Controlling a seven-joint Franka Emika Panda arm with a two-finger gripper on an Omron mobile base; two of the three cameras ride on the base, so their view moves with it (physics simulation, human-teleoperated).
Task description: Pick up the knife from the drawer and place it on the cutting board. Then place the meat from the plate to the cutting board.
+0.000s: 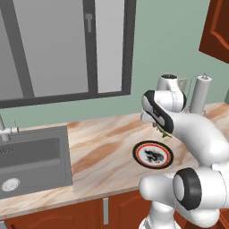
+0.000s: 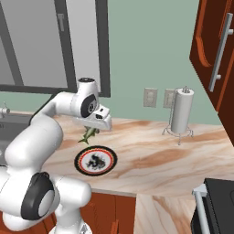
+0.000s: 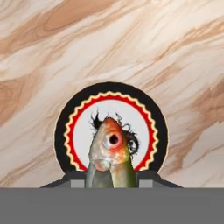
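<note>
My gripper is shut on the meat, a small pale fish-like piece with green streaks, and holds it in the air just above the plate. In the hand view the meat hangs head-down between my fingertips, over the round red-rimmed plate with dark markings. From the left base view the plate lies on the marble counter, and a bit of the meat peeks out below my forearm. The knife, the drawer and the cutting board are out of view.
A steel sink is set in the counter to the left. A paper towel holder stands at the back right by the wall. A dark stove sits at the lower right. An upper cabinet hangs at the right.
</note>
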